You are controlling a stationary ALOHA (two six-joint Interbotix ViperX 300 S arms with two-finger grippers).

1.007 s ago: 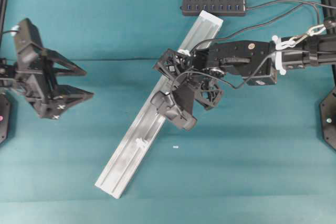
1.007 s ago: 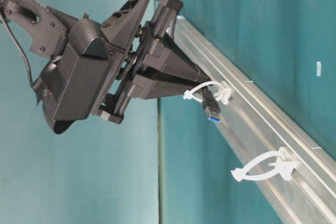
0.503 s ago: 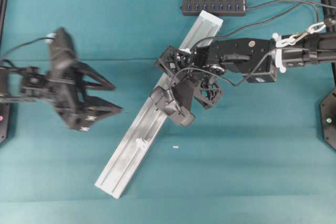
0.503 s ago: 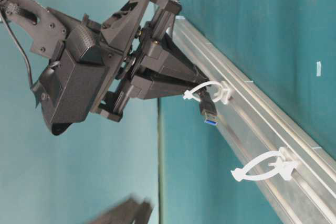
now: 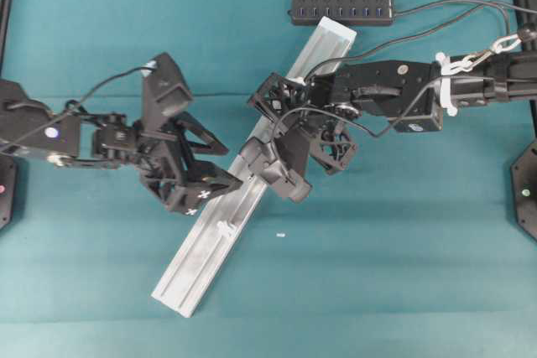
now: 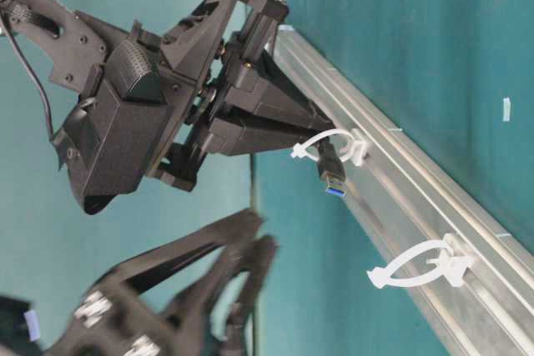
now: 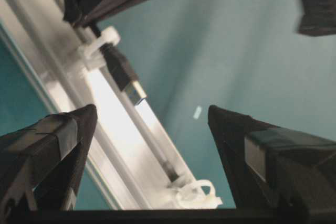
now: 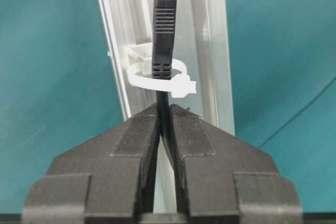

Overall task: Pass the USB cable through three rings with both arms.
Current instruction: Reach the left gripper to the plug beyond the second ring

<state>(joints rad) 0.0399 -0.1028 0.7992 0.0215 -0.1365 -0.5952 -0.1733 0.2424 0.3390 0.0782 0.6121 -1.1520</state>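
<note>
My right pincer [image 8: 164, 116] is pressed together on the USB cable [image 8: 164, 124], pinching the cord just behind the plug. The plug [image 6: 332, 174] has gone through the middle ring [image 8: 157, 74] and hangs past it, its metal tip free in the air over the silver rail [image 5: 201, 249]. The next ring [image 6: 421, 266] sits further down the rail, well apart from the plug, with bare rail between the two. A third ring [image 5: 293, 83] shows higher up the rail, beside my right wrist.

My left pincer [image 5: 220, 163] is spread wide and holds nothing. From above, its lower finger [image 5: 205, 190] reaches the rail's left edge, just below the right pincer. In the left wrist view the plug lies ahead of the two open fingertips [image 7: 68, 129], with the rail running diagonally between them.

The rail lies slanted across the teal desk [image 5: 403, 249]. The black hub bar [image 5: 342, 9] sits just beyond the rail's top end. A small white scrap [image 5: 280, 235] lies right of the rail.
</note>
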